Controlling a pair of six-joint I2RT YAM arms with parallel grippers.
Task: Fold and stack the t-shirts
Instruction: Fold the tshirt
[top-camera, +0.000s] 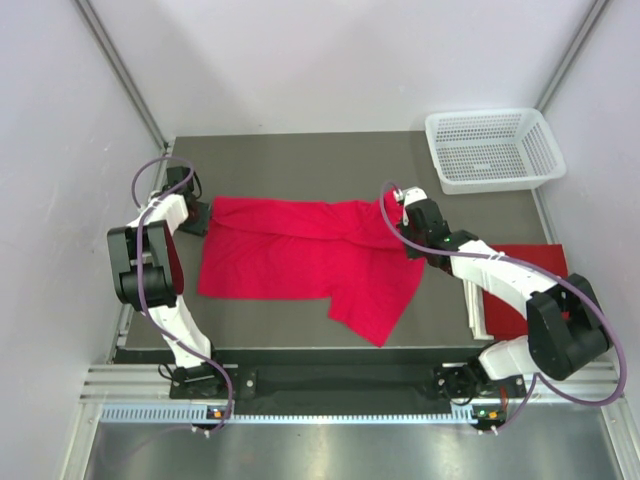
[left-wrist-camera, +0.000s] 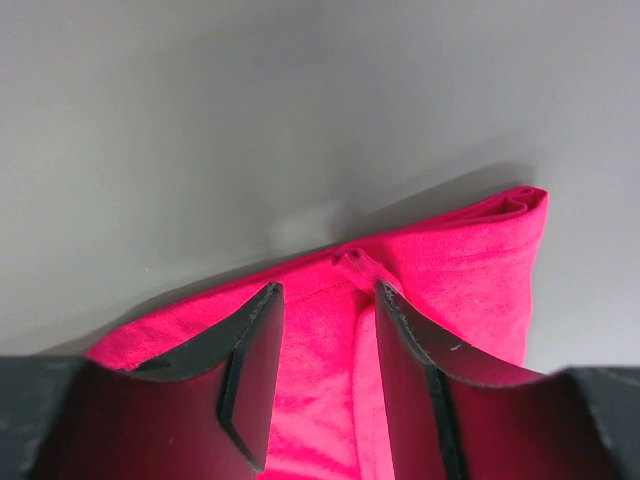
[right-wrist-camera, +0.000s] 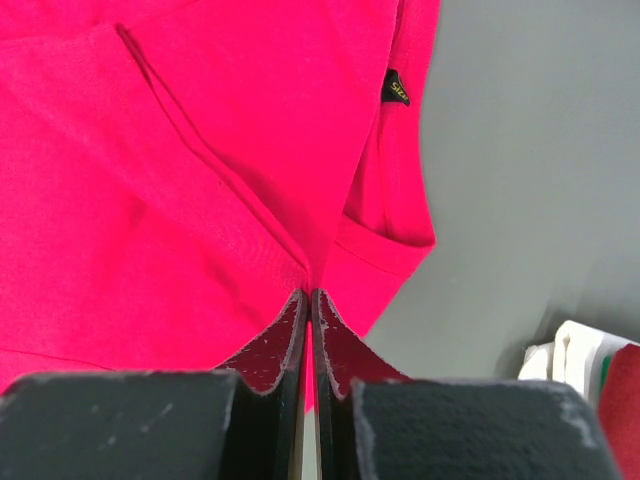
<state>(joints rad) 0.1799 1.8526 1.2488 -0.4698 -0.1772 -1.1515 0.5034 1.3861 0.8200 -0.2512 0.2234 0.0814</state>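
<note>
Cloth first, from the top camera: a red t-shirt (top-camera: 290, 255) lies spread across the middle of the dark table (top-camera: 300, 160), its upper edge folded over in a long band and one flap hanging toward the near edge at lower right. The left gripper (top-camera: 200, 218) sits at the shirt's left edge. The right gripper (top-camera: 408, 232) is at the shirt's upper right corner. A white mesh basket (top-camera: 492, 150) stands at the far right corner, well apart from the shirt. Under the right arm lies what looks like a second t-shirt (top-camera: 530, 270), folded, though the arm hides much of it.

From the left wrist, the left gripper (left-wrist-camera: 328, 290) has its fingers (left-wrist-camera: 255, 340) parted, straddling a small raised pucker in the t-shirt (left-wrist-camera: 470, 270). Nothing is clamped. The cloth's folded edge runs just beyond the tips, with bare table (left-wrist-camera: 200, 120) past it.

From the right wrist, the right gripper (right-wrist-camera: 310, 292) is clenched tight, the jaws meeting in a thin line. Creases in the t-shirt (right-wrist-camera: 150, 180) run straight into the tips, so it has the cloth pinched. A small black label (right-wrist-camera: 397, 88) shows near the hem, and grey table (right-wrist-camera: 520, 180) lies to the right.
</note>
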